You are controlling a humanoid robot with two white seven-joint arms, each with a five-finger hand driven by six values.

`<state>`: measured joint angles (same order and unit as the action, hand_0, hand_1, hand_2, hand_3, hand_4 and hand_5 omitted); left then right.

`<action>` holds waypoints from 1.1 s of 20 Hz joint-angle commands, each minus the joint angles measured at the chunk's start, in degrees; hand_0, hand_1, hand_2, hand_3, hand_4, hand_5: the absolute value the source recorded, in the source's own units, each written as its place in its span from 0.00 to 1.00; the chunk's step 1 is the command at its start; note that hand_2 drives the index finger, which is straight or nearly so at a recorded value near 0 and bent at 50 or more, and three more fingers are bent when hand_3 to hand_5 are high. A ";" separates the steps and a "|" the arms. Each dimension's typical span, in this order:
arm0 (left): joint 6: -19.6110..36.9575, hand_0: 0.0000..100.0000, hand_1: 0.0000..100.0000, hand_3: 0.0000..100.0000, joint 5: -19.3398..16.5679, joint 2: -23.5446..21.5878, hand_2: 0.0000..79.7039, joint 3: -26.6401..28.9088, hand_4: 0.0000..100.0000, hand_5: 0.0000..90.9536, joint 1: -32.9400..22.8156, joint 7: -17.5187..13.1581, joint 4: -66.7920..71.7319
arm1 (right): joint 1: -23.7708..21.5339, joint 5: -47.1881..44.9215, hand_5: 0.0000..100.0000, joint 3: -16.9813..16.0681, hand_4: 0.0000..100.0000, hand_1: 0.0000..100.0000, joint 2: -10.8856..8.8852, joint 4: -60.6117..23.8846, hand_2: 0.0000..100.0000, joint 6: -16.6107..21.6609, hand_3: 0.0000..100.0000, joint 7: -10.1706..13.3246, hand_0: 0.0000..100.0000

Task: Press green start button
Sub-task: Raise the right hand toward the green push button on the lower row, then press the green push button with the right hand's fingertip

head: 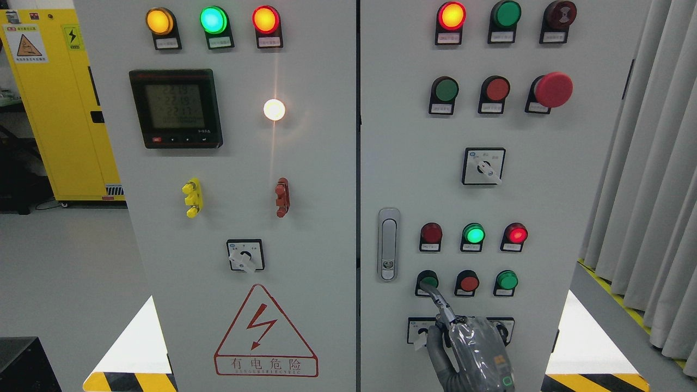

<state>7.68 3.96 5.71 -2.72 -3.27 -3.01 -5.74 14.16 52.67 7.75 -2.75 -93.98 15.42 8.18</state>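
Warning signs and a meter readout on the cabinets

The left cabinet door (pixel 305 218) carries a red triangle sign (pixel 265 331) with a lightning bolt, boxed Chinese text "有电危险" and small, unclear Latin lettering beneath. The digital meter (pixel 176 108) shows rows of digits, roughly 221 to 223. The yellow cabinet (pixel 60 109) bears hazard stickers (pixel 28 44); the button labels are too small to read.

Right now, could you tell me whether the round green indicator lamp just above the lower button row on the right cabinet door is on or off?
On. The round green indicator lamp glows brightly, unlike the dark red lamp to its left.
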 commanded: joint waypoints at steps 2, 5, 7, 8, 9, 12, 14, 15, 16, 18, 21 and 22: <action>-0.04 0.12 0.56 0.00 0.00 0.00 0.00 0.00 0.00 0.00 0.01 0.02 0.02 | 0.25 -0.20 0.95 -1.78 0.92 1.00 -0.07 1.52 0.04 0.04 0.86 -0.01 1.00; -0.04 0.12 0.56 0.00 0.00 0.00 0.00 0.00 0.00 0.00 0.01 0.02 -0.06 | 0.25 -0.20 0.95 -1.78 0.92 1.00 -0.07 1.61 0.04 0.04 0.86 -0.01 1.00; -0.04 0.12 0.56 0.00 0.00 0.00 0.00 0.00 0.00 0.00 -0.07 0.02 -0.06 | 0.25 -0.20 0.95 -1.78 0.92 1.00 -0.07 1.96 0.04 0.04 0.86 -0.01 1.00; -0.04 0.12 0.56 0.00 0.00 0.00 0.00 0.00 0.00 0.00 0.01 0.02 0.02 | 0.25 -0.20 0.96 -1.78 0.92 1.00 -0.07 2.05 0.04 0.04 0.86 -0.01 1.00; -0.04 0.12 0.56 0.00 0.00 0.00 0.00 0.00 0.00 0.00 0.01 0.02 0.02 | 0.25 -0.20 0.96 -1.78 0.92 1.00 -0.07 1.96 0.04 0.04 0.86 -0.01 1.00; -0.04 0.12 0.56 0.00 0.00 0.00 0.00 0.00 0.00 0.00 0.01 0.02 -0.06 | 0.34 -0.20 0.96 -1.78 0.92 1.00 -0.07 1.96 0.04 0.04 0.86 -0.01 1.00; -0.04 0.12 0.56 0.00 0.00 0.00 0.00 0.00 0.00 0.00 0.01 0.02 0.02 | 0.34 -0.20 0.96 -1.78 0.92 1.00 -0.07 1.96 0.04 0.04 0.85 -0.01 1.00; -0.04 0.12 0.56 0.00 0.00 0.00 0.00 0.00 0.00 0.00 0.01 0.02 -0.06 | 0.34 -0.20 0.96 -1.69 0.92 1.00 -0.07 1.96 0.04 0.04 0.86 -0.01 1.00; -0.04 0.12 0.56 0.00 0.00 0.00 0.00 0.00 0.00 0.00 0.01 0.02 0.02 | 0.34 -0.20 0.96 -1.69 0.92 1.00 -0.07 1.87 0.04 0.04 0.86 -0.01 1.00; -0.04 0.12 0.56 0.00 0.00 0.00 0.00 0.00 0.00 0.00 0.01 0.02 0.02 | 0.34 -0.20 0.96 -1.69 0.92 1.00 -0.07 1.78 0.04 0.04 0.86 -0.01 1.00; -0.04 0.12 0.56 0.00 0.00 0.00 0.00 0.00 0.00 0.00 0.01 0.02 0.02 | -0.10 -0.38 0.96 -1.60 0.92 1.00 0.02 1.00 0.04 0.31 0.85 0.08 1.00; -0.04 0.12 0.56 0.00 0.00 0.00 0.00 0.00 0.00 0.00 -0.07 0.02 -0.06 | -0.45 -0.99 0.96 -1.43 0.92 1.00 0.02 -0.31 0.04 0.31 0.85 0.08 1.00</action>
<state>7.68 3.95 5.71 -2.72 -3.26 -3.01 -5.74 14.37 52.37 6.40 -2.79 -92.71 15.64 8.20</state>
